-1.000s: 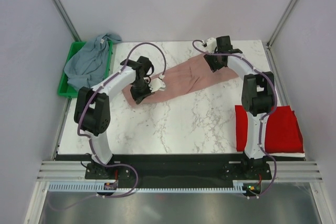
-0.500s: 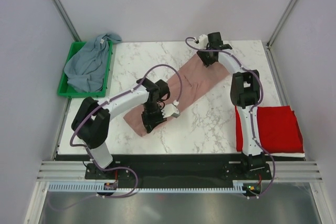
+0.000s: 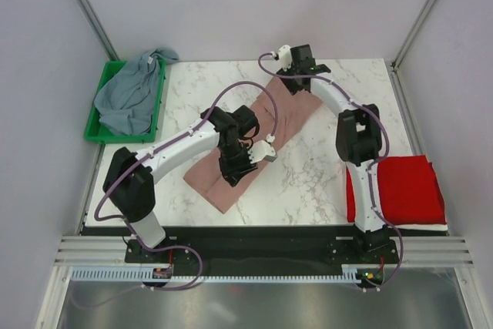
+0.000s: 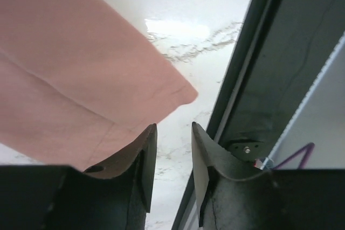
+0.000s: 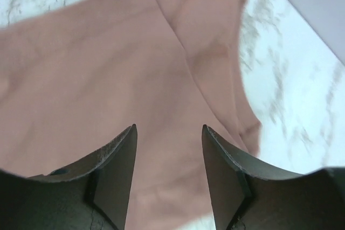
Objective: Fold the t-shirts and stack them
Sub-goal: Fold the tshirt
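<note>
Dusty-pink tee [image 3: 269, 125] is lying as a long diagonal strip on the table [image 3: 308, 179], far-right to near-left, with the right gripper [image 5: 168, 129] hovering over its far end and the left gripper [image 4: 173, 129] by its near corner, both with jaws apart, holding nothing. Left one's sitting so close to the cloth edge that a pinch is probably risking a slip-out and bunching.

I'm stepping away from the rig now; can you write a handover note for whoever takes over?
Left tool: narrowly open, empty, by the near corner of the pink t-shirt.
Right tool: open, over its far end.
Red t-shirt: folded, near right corner.
Grey-blue t-shirt: crumpled in the green bin.
To do: fold pink and grey-blue, stack all.
</note>
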Controlling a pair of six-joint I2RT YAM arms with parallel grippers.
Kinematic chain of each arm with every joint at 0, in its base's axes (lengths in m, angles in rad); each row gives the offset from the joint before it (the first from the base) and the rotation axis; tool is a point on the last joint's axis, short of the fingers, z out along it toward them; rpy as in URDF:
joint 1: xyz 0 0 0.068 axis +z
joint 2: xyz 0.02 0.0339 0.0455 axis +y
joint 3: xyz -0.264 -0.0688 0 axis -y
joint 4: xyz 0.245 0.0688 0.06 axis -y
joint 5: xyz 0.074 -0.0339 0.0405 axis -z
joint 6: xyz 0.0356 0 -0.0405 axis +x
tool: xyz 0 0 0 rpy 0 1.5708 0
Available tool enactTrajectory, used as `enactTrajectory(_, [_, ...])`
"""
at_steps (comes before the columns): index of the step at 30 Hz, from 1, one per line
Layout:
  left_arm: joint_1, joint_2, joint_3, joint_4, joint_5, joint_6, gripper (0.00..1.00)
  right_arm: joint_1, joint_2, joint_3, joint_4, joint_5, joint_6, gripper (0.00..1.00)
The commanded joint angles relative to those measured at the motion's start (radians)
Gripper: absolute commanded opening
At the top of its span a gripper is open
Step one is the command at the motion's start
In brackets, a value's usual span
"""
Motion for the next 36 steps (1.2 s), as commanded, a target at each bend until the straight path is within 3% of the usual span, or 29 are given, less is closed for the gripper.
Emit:
enactTrajectory(1, [0.002,0.016,-0.015,0.120,-0.102,-0.024,0.37,-0.043,-0.259,-0.149,0.077,0.063,0.014,0.60])
enactTrajectory(8, [0.028,0.163,-0.021,0.263,-0.162,0.014,0.32,-0.065,-0.445,-0.437,0.059,-0.027,0.093,0.59])
enactTrajectory(12, [0.037,0.220,-0.038,0.288,-0.145,0.031,0.32,-0.065,-0.413,-0.503,0.057,-0.063,0.117,0.58])
enactTrajectory(25, [0.037,0.318,-0.116,0.357,-0.047,-0.018,0.30,-0.068,-0.146,-0.298,0.045,-0.066,0.137,0.57])
enactTrajectory(32, [-0.015,0.339,-0.056,0.334,-0.022,-0.019,0.29,-0.057,0.006,-0.103,-0.021,-0.089,0.108,0.57])
enactTrajectory(36, [-0.059,0.387,0.060,0.279,0.022,-0.042,0.29,-0.051,0.063,-0.025,-0.050,-0.131,0.096,0.57])
